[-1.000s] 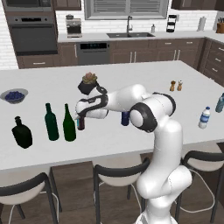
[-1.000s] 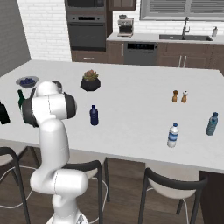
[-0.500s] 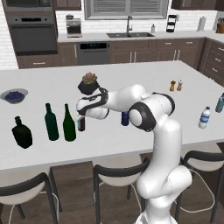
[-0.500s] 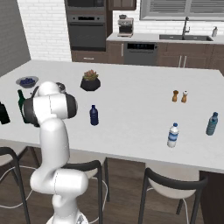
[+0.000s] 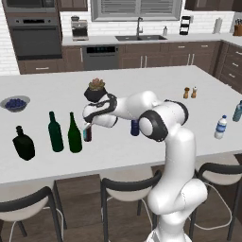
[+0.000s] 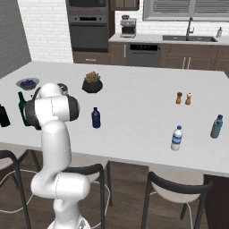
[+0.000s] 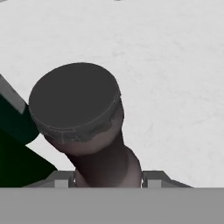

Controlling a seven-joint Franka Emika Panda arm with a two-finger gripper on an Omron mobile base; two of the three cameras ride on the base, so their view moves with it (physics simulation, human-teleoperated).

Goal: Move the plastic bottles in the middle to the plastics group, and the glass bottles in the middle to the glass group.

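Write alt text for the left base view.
The white arm's gripper is shut on the brown bottle, beside two green bottles and a black flask on the white counter. A blue bottle stands behind the arm; a water bottle stands far right.

Bright, even rendered light, soft faint shadows, sharp but low-resolution pictures.
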